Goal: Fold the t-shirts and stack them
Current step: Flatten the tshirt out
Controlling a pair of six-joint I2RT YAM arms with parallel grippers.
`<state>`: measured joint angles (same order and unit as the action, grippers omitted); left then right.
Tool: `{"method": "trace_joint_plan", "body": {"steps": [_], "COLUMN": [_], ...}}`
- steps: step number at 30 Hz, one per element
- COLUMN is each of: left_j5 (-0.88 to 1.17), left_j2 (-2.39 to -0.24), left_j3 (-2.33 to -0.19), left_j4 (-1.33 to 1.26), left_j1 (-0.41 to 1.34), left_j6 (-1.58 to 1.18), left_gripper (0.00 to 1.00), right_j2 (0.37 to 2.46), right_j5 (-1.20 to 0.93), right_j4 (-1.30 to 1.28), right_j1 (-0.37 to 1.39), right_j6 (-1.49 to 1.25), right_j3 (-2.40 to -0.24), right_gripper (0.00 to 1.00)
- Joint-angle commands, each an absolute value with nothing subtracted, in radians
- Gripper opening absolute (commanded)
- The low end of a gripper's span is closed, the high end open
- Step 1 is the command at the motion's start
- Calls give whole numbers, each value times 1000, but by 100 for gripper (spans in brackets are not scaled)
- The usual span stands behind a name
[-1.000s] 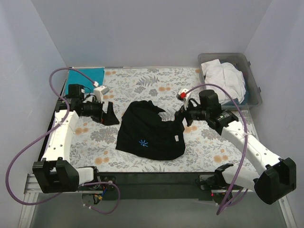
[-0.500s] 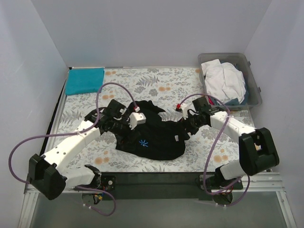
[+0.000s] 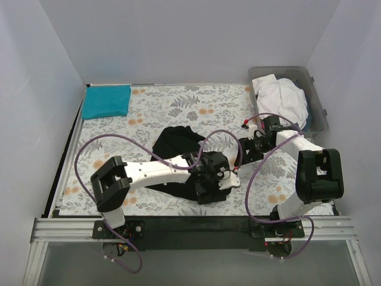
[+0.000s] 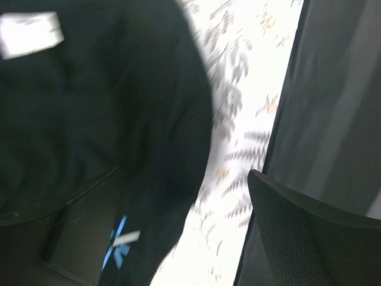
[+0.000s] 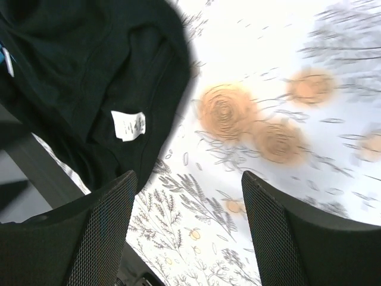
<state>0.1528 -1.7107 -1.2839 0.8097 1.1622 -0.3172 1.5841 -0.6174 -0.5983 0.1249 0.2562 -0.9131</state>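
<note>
Currently, left gripper [image 3: 213, 179] over black t-shirt [image 3: 172, 143], jaws spread, empty, right gripper [image 5: 187, 179] beside its edge, jaws wide, nothing held.

Bare pale walls [image 3: 178, 42], one floral table cloth [image 3: 178, 104].
Walls close back and both sides under even light; an aluminium rail [image 3: 65, 227] runs along the near edge.

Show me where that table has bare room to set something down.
Barest: the far strip of table cloth between the teal shirt and the tub. The left edge near the teal shirt is bare too, under a looping cable. Crowded: middle and right, where the left arm and right arm meet at the black shirt.
</note>
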Motion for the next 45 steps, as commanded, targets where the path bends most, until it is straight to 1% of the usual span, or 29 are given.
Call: {"method": "trace_joint_plan", "body": {"steps": [1, 2, 3, 5, 7, 9, 10, 11, 12, 13, 14, 15, 16, 17, 18, 19, 21, 22, 23, 24, 25, 26, 27, 28, 31, 34, 40, 42, 45], "left_j5": [40, 25, 12, -17, -32, -80, -84, -72, -52, -14, 73, 131, 187, 281, 328, 371, 519, 578, 613, 655, 650, 647, 663, 663, 635, 574, 480, 453, 457], "left_j2": [-1776, -1793, -1810, -1848, -1865, -1873, -1864, -1855, -1833, -1822, -1794, -1778, -1760, -1737, -1697, -1681, -1626, -1605, -1580, -1525, -1500, -1477, -1442, -1431, -1396, -1326, -1307, -1292, -1299], "left_j3": [-1302, -1301, -1304, -1313, -1316, -1328, -1338, -1377, -1408, -1501, -1546, -1598, -1644, -1719, -1744, -1767, -1772, -1741, -1703, -1596, -1542, -1489, -1370, -1323, -1160, -1038, -947, -943, -966], "left_j4": [752, 743, 732, 735, 727, 724, 724, 727, 745, 768, 803, 817, 831, 837, 841, 856, 914, 937, 960, 995, 1015, 1028, 1057, 1075, 1140, 1131, 1212, 1204, 1215], "left_j1": [1242, 1249, 1250, 1250, 1250, 1249, 1235, 1220, 1198, 1133, 1033, 1032, 902, 826, 745, 585, 429, 278, 211, 146, 27, -48, -177, -231, -352, -359, -360, -359, -360], "left_j6": [-357, -360, -370, -374, -376, -376, -374, -388, -405, -419, -460, -480, -498, -524, -553, -567, -580, -574, -563, -543, -493, -462, -430, -399, -257, -192, -58, -54, -52], "left_gripper": [84, 83, 77, 72, 60, 45, 29, 21, 10, 0, 0, 0, 0, 0, 0, 0, 0, 0, 0, 0, 0, 0, 0, 0, 0, 0, 0, 0, 0], "right_j2": [1552, 1539, 1533, 1511, 1496, 1477, 1473, 1462, 1456, 1442, 1436, 1430, 1421, 1417, 1414, 1414, 1416, 1419, 1420, 1424, 1430, 1434, 1437, 1442, 1448, 1480, 1615, 1649, 1704], "right_j5": [-709, -713, -719, -736, -744, -750, -753, -755, -755, -755, -752, -752, -750, -749, -752, -753, -753, -753, -753, -758, -759, -761, -761, -756, -727, -686, -680, -693, -669], "right_j4": [-653, -663, -679, -692, -699, -706, -707, -707, -707, -709, -709, -707, -709, -709, -709, -707, -709, -709, -707, -704, -703, -698, -686, -677, -612, -557, -506, -494, -457], "right_j1": [65, 46, 37, 23, 17, 14, 12, 14, 14, 11, 12, 11, 12, 11, 12, 12, 12, 11, 15, 20, 23, 41, 54, 66, 170, 259, 333, 350, 422], "right_j6": [252, 258, 262, 268, 271, 275, 276, 276, 278, 281, 281, 282, 284, 284, 285, 287, 287, 290, 288, 290, 290, 288, 285, 273, 230, 209, 183, 176, 149], "right_j3": [-982, -988, -992, -997, -996, -994, -993, -994, -994, -996, -1003, -1009, -1017, -1023, -1040, -1048, -1060, -1066, -1066, -1066, -1060, -1055, -1051, -1036, -1011, -999, -1067, -1119, -1164], "right_gripper": [77, 77, 78, 78, 78, 78, 78, 78, 78, 78, 78, 79, 79, 79, 79, 79, 79, 79, 79, 79, 79, 79, 79, 79, 79, 77, 73, 72, 72]}}
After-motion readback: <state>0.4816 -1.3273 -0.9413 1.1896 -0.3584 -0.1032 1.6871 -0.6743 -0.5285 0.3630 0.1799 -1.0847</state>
